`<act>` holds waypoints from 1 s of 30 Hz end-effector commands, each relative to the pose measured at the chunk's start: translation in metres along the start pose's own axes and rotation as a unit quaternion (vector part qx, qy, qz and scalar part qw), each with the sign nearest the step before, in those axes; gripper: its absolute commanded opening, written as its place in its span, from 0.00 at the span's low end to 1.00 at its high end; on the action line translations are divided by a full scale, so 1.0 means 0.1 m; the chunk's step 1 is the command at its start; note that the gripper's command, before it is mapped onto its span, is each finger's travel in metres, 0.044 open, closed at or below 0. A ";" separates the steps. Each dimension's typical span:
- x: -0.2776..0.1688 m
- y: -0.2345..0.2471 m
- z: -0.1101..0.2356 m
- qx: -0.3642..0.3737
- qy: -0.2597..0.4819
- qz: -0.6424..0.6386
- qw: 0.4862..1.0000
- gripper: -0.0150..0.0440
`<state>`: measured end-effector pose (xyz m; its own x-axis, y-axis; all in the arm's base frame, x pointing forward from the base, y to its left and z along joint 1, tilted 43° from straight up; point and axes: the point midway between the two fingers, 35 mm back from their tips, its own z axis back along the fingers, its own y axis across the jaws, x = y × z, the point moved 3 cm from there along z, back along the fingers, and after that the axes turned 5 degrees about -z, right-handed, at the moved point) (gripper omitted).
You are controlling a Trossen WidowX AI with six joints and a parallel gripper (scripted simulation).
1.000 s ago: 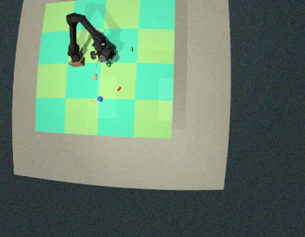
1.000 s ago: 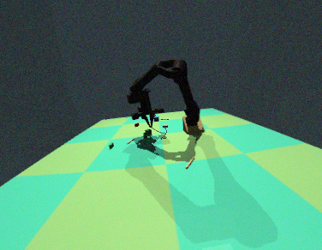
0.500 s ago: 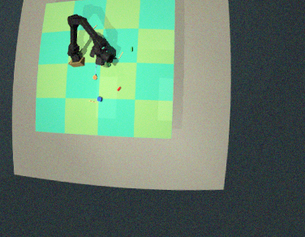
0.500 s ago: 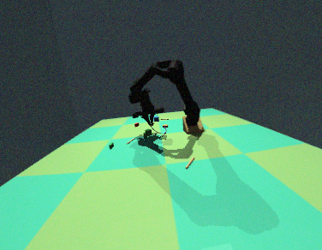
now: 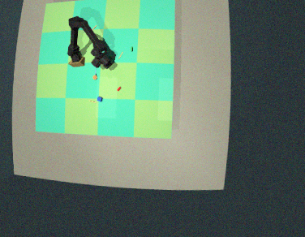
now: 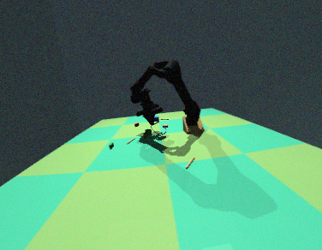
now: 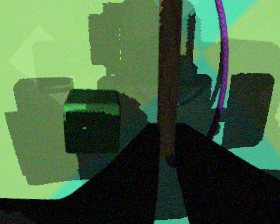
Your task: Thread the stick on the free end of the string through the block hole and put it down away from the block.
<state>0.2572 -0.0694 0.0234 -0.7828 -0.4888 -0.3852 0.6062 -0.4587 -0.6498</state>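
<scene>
Checkered green and turquoise squares cover the table top (image 5: pixel 153 118), which sits on a wider grey slab against a dark backdrop; from the top view I see my arm (image 5: pixel 81 33) bent over the far left part of the board, rising from its tan base (image 5: pixel 76 62) and folding down toward the middle.

My gripper (image 7: pixel 165 132) is clamped narrow on the thin wooden stick (image 7: pixel 171 56); in the wrist view the stick runs straight up and away from between the two dark fingers, and a purple string (image 7: pixel 221 50) curves down beside it on the right to the point where the fingers pinch; the stick is off the table, held in the air above the arm's own shadow.

Below and left of the stick in the wrist view lies a dark green block-like object (image 7: pixel 92 121), mostly in shadow; I cannot tell whether it has a hole.

From the top view I pick out a round orange button (image 5: pixel 95 77) just below the gripper, a red piece (image 5: pixel 119 88) and a blue cube (image 5: pixel 100 98) farther down the board, a small dark green bit (image 5: pixel 132 49) off to the right, and a loose pale stick (image 5: pixel 121 55) near the gripper; another loose stick (image 6: pixel 190 163) lies between parts of the arm's shadow in the exterior view, well apart from the rest.
</scene>
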 end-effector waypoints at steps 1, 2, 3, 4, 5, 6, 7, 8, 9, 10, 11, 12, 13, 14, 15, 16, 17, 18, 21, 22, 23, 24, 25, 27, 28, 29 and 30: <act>0.04 0.04 0.01 -0.004 0.000 -0.061 0.998 0.25; 0.06 0.05 0.01 -0.005 0.000 -0.078 0.997 0.25; 0.07 0.06 0.01 -0.007 0.000 -0.094 0.996 0.25; 0.08 0.06 0.01 -0.008 0.000 -0.111 0.994 0.25; 0.09 0.07 0.01 -0.010 0.000 -0.128 0.992 0.25; 0.11 0.08 0.01 -0.011 0.000 -0.145 0.989 0.25; 0.12 0.09 0.01 -0.012 -0.001 -0.162 0.987 0.25; 0.13 0.09 0.01 -0.014 -0.001 -0.178 0.984 0.25; 0.14 0.10 0.01 -0.015 -0.001 -0.195 0.981 0.25; 0.16 0.11 0.01 -0.017 -0.001 -0.212 0.977 0.25; 0.17 0.12 0.01 -0.018 -0.001 -0.228 0.973 0.25; 0.18 0.12 0.01 -0.020 -0.002 -0.245 0.969 0.25; 0.19 0.13 0.01 -0.021 -0.002 -0.261 0.965 0.25; 0.21 0.14 0.01 -0.023 -0.002 -0.277 0.961 0.25; 0.22 0.14 0.01 -0.024 -0.003 -0.293 0.956 0.25; 0.23 0.15 0.01 -0.025 -0.003 -0.309 0.951 0.25; 0.24 0.16 0.01 -0.027 -0.004 -0.326 0.945 0.25; 0.26 0.17 0.01 -0.028 -0.004 -0.341 0.939 0.25; 0.30 0.19 0.01 -0.033 -0.006 -0.388 0.921 0.25; 0.31 0.19 0.01 -0.034 -0.007 -0.404 0.914 0.25; 0.32 0.20 0.01 -0.036 -0.007 -0.419 0.907 0.25; 0.33 0.20 0.00 -0.037 -0.008 -0.434 0.900 0.25; 0.35 0.21 0.00 -0.039 -0.009 -0.450 0.892 0.25; 0.37 0.22 0.00 -0.042 -0.010 -0.479 0.877 0.25; 0.39 0.23 0.00 -0.043 -0.011 -0.494 0.868 0.25; 0.40 0.23 0.00 -0.044 -0.012 -0.508 0.860 0.25; 0.41 0.24 0.00 -0.046 -0.013 -0.523 0.851 0.25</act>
<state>0.2406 -0.0968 -0.0052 -0.9199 0.0835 0.3832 -0.3519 -0.6073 -0.7123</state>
